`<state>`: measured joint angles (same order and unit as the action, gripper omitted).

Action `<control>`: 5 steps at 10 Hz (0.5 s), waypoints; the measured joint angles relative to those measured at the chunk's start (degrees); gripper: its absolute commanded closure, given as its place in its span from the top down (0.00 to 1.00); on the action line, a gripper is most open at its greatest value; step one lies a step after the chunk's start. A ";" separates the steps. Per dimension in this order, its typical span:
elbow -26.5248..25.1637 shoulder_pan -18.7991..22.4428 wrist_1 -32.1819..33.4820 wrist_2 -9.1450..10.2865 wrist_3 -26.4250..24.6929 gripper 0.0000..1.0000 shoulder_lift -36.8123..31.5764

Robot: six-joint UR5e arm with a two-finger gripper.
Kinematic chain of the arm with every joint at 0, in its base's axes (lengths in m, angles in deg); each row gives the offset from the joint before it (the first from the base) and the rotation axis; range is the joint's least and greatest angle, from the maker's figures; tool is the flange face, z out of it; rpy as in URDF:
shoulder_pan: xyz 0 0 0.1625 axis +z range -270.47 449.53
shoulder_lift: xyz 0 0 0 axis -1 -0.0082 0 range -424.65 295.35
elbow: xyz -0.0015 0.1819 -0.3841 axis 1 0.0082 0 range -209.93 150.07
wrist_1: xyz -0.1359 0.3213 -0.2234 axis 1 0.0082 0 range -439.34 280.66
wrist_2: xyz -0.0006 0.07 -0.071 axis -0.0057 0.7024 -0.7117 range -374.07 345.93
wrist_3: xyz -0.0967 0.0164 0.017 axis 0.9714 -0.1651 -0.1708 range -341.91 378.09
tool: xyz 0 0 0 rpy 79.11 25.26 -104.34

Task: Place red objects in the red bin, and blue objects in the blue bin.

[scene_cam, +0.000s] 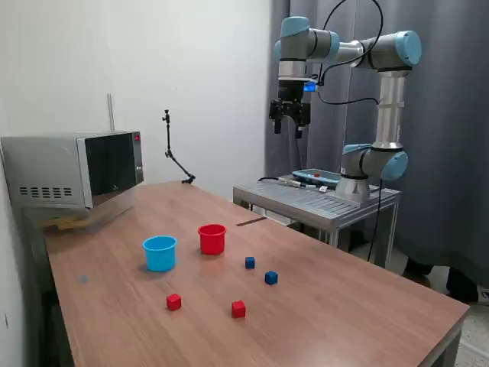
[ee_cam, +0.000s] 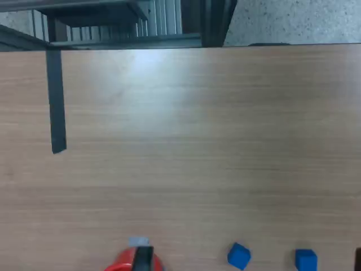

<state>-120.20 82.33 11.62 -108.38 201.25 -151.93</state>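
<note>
Red cubes, 2 of them [scene_cam: 174, 302] [scene_cam: 238, 309], lie nearest the table's front edge, with 2 dark blue cubes [scene_cam: 250, 262] [scene_cam: 271, 277] just behind and the red cup [scene_cam: 212, 238] and light blue cup [scene_cam: 160, 253] side by side beyond, so we judge sorting not begun. We see the gripper [scene_cam: 290, 121] parked high above the table [scene_cam: 367, 306], holding nothing; its fingers are apart. Both views show a dark strip [ee_cam: 56, 101] on the wood.

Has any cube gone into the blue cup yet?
No: in the exterior view both red cubes and both blue cubes sit on the table, outside the blue cup.
</note>
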 measured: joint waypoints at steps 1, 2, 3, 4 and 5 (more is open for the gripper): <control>-0.42 -0.18 0.32 -0.16 0.05 1.00 -0.14; -0.94 -0.43 0.73 -0.36 0.10 1.00 -0.26; -1.27 -0.62 1.01 -0.50 0.14 1.00 -0.36; -1.44 -0.71 1.26 -0.56 0.16 1.00 -0.39; -1.54 -0.75 1.46 -0.59 0.17 1.00 -0.41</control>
<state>-121.74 81.58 13.08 -108.97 201.42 -152.34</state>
